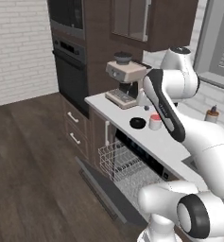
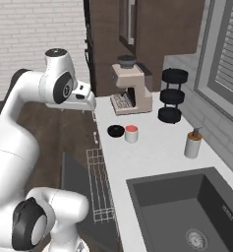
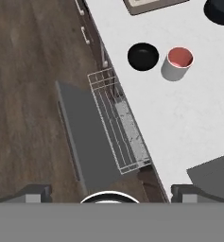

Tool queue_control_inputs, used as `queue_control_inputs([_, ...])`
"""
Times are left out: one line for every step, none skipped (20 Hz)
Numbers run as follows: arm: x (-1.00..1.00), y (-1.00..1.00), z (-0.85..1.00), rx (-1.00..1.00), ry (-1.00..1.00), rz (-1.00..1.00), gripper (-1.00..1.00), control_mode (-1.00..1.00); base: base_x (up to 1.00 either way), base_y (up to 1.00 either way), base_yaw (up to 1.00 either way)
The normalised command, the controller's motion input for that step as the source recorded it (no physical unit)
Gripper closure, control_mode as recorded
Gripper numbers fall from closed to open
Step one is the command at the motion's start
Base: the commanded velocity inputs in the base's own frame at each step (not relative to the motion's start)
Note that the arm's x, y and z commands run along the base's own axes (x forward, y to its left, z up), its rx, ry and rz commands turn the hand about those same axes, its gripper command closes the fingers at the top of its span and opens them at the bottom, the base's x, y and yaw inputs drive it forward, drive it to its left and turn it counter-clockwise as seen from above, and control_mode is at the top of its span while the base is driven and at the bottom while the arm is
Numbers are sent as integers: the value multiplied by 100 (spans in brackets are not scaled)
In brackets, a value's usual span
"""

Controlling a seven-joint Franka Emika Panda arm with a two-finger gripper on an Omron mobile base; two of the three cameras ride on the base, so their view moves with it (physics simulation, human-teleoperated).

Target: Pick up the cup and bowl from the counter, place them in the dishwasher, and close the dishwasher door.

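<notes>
The hand point(image 3: 108, 191), fingertips spread wide and holding nothing, is hovering above the dishwasher's pulled-out rack point(image 3: 119, 124), while the cup point(image 3: 177, 63) and bowl point(image 3: 142, 56) are sitting side by side on the surface point(image 3: 179, 118) beyond the rack.

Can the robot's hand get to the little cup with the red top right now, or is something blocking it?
Probably yes. The cup stands in the open on the counter, just beside the bowl with a small gap between them. Nothing covers it from above, so coming straight down looks free.
</notes>
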Motion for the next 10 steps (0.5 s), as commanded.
queue_control_inputs([0,-59,-5,0,0,1,-100,-100,0,0,0])
queue_control_inputs([0,-64,-4,0,0,0,-100,-100,0,0,0])
queue_control_inputs([1,-70,-6,0,0,0,-100,-100,0,0,0])
queue_control_inputs([8,-72,-7,0,0,0,-100,-100,0,0,0])
queue_control_inputs([25,-74,-11,0,1,0,-100,-100,0,0,0])
queue_control_inputs([46,-73,-18,0,4,0,-100,-100,0,0,0])
queue_control_inputs([50,-73,-24,0,5,0,-100,-100,0,0,0])
queue_control_inputs([57,-73,-28,0,6,0,-100,-100,0,0,0])
queue_control_inputs([63,-72,-31,0,7,0,-100,-100,0,0,0])
queue_control_inputs([65,-71,-36,0,7,0,-100,-100,0,0,0])
